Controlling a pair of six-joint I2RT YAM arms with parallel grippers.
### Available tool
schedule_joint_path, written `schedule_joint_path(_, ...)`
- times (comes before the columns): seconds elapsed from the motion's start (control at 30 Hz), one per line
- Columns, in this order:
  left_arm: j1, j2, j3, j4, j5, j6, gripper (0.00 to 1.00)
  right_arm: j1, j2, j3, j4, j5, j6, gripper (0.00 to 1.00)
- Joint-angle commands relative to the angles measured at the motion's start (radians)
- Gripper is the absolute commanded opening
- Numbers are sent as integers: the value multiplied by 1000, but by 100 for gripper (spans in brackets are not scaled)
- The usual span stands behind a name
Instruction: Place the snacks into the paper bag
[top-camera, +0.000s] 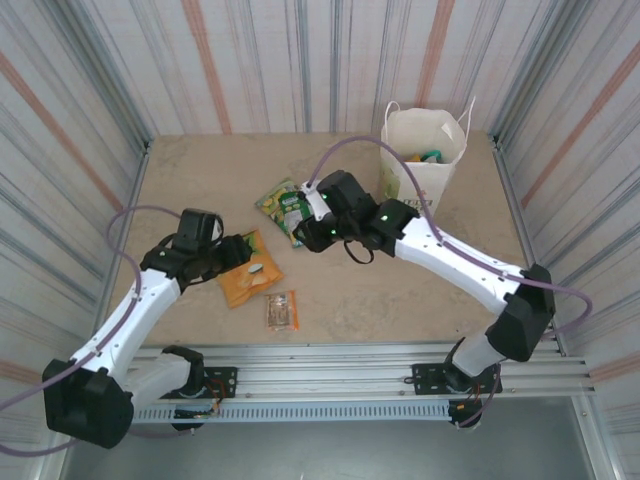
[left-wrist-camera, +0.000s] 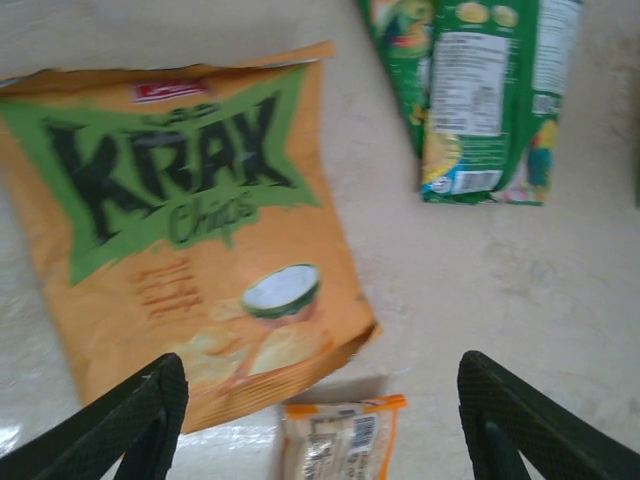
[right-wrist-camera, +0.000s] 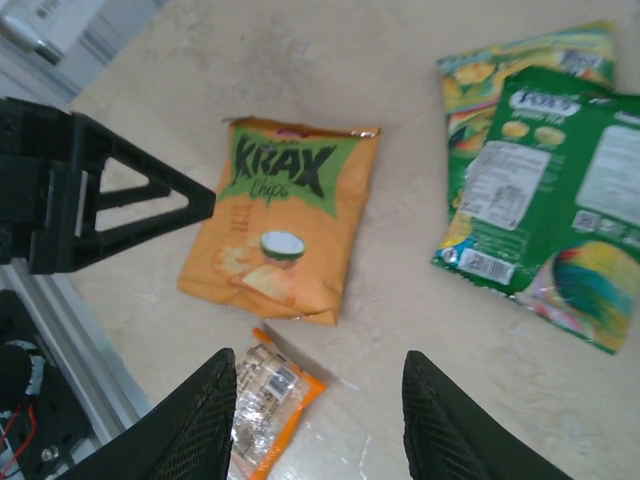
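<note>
The white upright paper bag with thin handles is stood at the far right corner of the beige table. Its mouth is left open upward so that packets can be dropped in, and something green and orange is glimpsed inside it. Four packets are seen lying flat on the table's left half. An orange crinkly chip packet with green lettering is laid toward the left. A glossy green packet is laid partly over a yellow-green one toward the table's middle. A small clear packet with orange ends is placed closest to the near edge. The left gripper is held above the orange packet's upper left part. Its fingers are spread wide with nothing between them, presumably so that a packet can be straddled. The right gripper is hung near the green packets, its jaws apart and empty.
</note>
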Motion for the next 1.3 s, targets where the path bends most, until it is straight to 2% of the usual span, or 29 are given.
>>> schedule_joint_path(0.0, 53, -47, -38, -64, -55, -59, 77, 21, 38, -8, 54, -32, 32, 47)
schedule_joint_path(0.2, 154, -109, -118, -96, -92, -97, 85, 31, 84, -23, 94, -58, 43, 47)
schedule_joint_path(0.43, 188, -121, -205, -46, -123, -93, 86, 37, 97, -79, 157, -62, 69, 48)
schedule_joint_path(0.6, 189, -33, -256, 62, -77, -94, 85, 40, 97, -131, 195, -61, 84, 48)
schedule_joint_path(0.77, 189, 89, -254, 184, 15, -74, 82, 41, 100, -175, 237, -59, 90, 48)
schedule_joint_path(0.97, 182, 189, -233, 296, 80, -53, 78, 39, 151, -160, 244, -60, 97, 49)
schedule_joint_path(1.27, 99, 354, -137, 392, 136, -13, 76, 31, 239, -105, 247, -58, 120, 49)
